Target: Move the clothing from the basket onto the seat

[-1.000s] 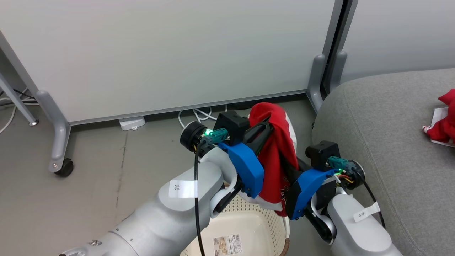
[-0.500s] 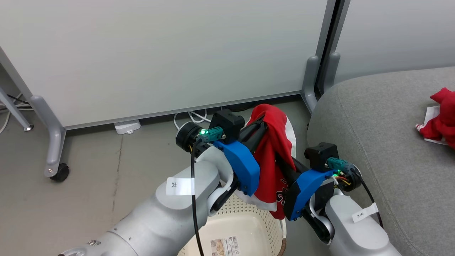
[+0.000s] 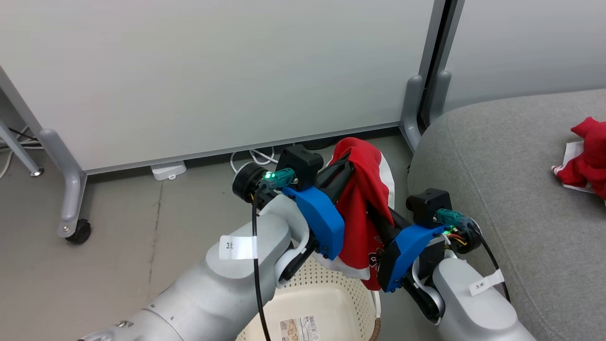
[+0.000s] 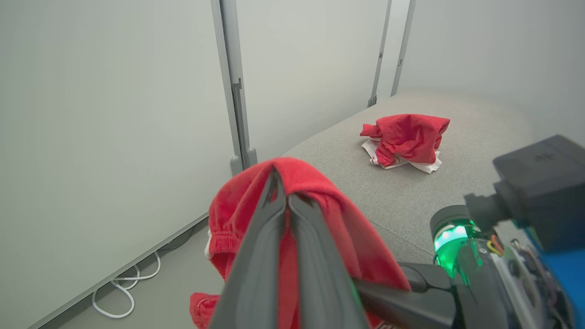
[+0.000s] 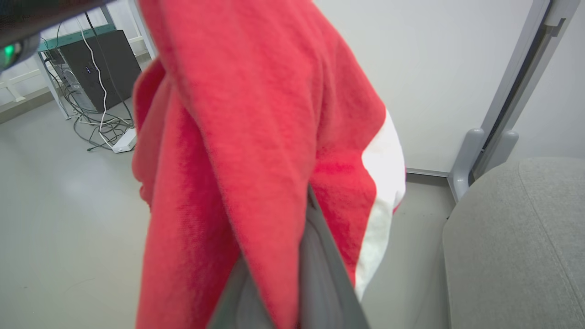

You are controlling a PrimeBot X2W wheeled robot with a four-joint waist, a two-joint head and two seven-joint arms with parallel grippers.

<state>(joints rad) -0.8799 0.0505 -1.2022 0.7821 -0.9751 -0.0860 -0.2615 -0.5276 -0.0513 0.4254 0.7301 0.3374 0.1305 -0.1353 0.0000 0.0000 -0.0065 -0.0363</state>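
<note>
the left pincer (image 4: pixel 282 189) is pinched tight on the top fold of the held garment (image 3: pixel 362 189), which drapes down from its tips. below both pincers sits the basket (image 3: pixel 331 284). what shows of its bottom is bare, and the hem hangs over its mouth; whether it touches the rim i cannot tell. the right pincer (image 3: pixel 378 215) takes the same garment lower down, fingers close together with cloth over the tips, so it looks clamped.

the step in hand is the left pincer's release. i'd keep the right grip closed, hold both pincers still, and open the left one to let go of the top fold.

right of the right pincer the rounded edge of the seat (image 3: pixel 497 189) is near, and the partition post (image 3: pixel 412 109) stands just ahead. further right the second garment (image 3: pixel 587 156) lies on the seat, with open cushion between.
</note>
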